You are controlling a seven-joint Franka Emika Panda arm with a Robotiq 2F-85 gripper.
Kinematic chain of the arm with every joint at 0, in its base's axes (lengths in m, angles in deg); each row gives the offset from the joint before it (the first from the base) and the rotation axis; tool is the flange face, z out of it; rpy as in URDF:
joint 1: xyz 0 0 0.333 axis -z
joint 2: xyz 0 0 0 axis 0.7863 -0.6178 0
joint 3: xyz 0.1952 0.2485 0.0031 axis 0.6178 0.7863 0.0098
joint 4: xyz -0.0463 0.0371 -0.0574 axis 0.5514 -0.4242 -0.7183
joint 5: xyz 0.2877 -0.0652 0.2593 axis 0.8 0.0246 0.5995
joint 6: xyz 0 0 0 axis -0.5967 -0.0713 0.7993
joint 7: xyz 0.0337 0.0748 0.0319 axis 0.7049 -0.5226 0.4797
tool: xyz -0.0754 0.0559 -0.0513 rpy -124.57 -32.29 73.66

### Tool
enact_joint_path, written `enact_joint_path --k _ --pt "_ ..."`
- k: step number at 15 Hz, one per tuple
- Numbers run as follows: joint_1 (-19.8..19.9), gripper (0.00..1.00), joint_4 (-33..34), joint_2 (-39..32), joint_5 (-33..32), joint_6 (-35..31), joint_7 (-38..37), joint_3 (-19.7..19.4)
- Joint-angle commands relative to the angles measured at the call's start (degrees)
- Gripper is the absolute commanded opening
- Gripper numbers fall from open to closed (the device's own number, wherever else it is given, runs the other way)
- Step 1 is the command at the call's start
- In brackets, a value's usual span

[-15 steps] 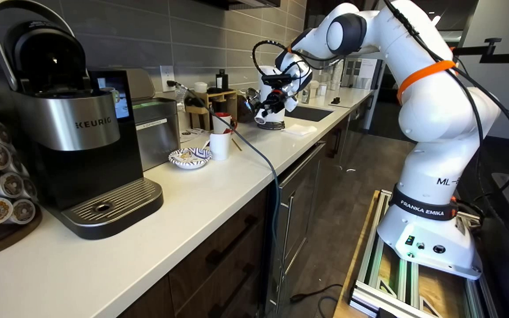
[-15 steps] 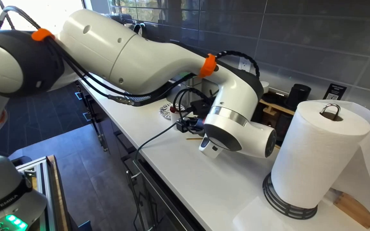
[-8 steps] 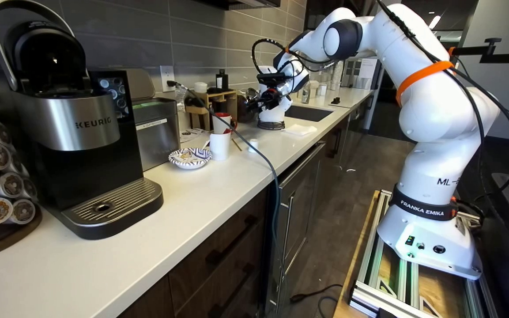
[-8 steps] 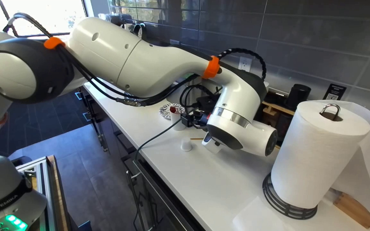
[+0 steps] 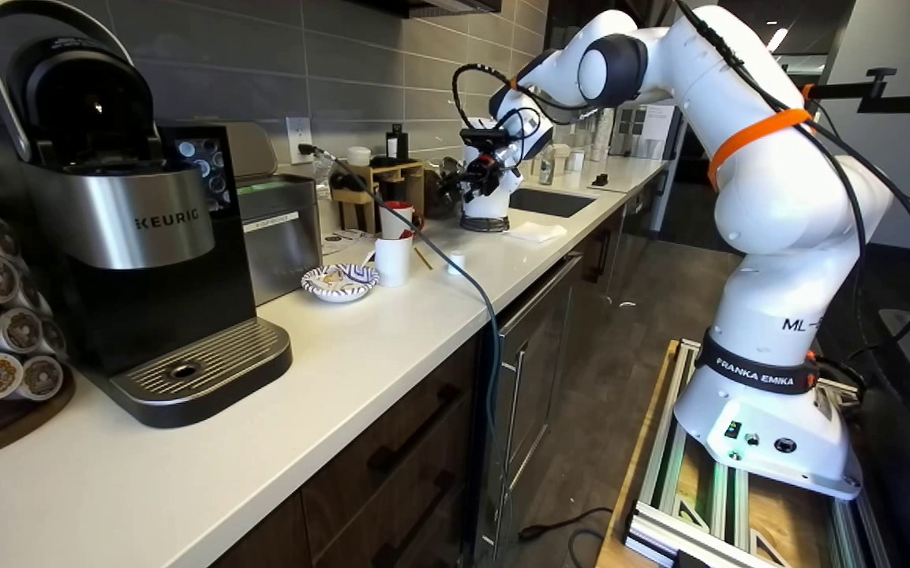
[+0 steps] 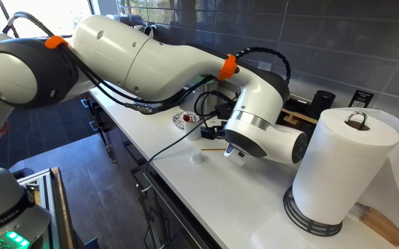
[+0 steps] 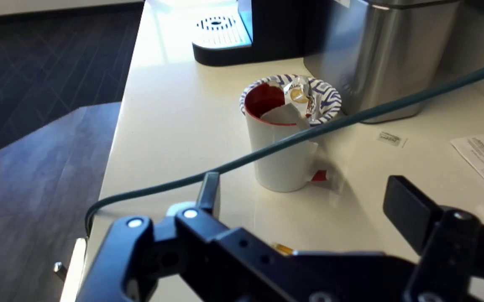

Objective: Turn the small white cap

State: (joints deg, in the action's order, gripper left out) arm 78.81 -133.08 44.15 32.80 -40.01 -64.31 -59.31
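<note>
The small white cap (image 6: 196,156) stands on the pale counter (image 6: 220,193), apart from the gripper. It also shows in an exterior view as a small white cap (image 5: 456,262) close behind the hanging cable. My gripper (image 7: 311,201) is open in the wrist view, its fingers (image 7: 409,212) wide apart with only counter and air between them. A pale rounded edge peeks out behind the left finger there; whether it is the cap I cannot tell. Above the counter, the gripper (image 5: 455,188) hangs higher than the cap and farther back.
A white mug with red inside (image 7: 281,167) stands ahead, before a patterned bowl (image 7: 330,102). A blue-green cable (image 7: 262,152) crosses the view in front of it. A thin stick (image 6: 214,149) lies near the cap. The paper towel roll (image 6: 344,166) stands beside the wrist.
A second ago a white piece was at the gripper's fingers above the counter; now the cap stands on the counter. The gripper has opened and risen. The cap shifted slightly since half a second ago.
</note>
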Motion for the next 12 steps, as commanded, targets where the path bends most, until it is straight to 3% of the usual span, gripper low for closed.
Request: enact_joint_path --k 1,2,5,12 --pt "-2.6 1.0 -1.4 1.5 -5.8 -4.9 6.8 -2.3" --pt "-0.9 1.0 0.3 0.1 -3.1 -2.3 3.2 -0.7" --pt "-1.0 1.0 0.3 0.1 -3.5 -2.6 3.5 -0.7" --pt "2.3 1.0 2.8 2.4 -19.9 11.6 25.2 -2.9"
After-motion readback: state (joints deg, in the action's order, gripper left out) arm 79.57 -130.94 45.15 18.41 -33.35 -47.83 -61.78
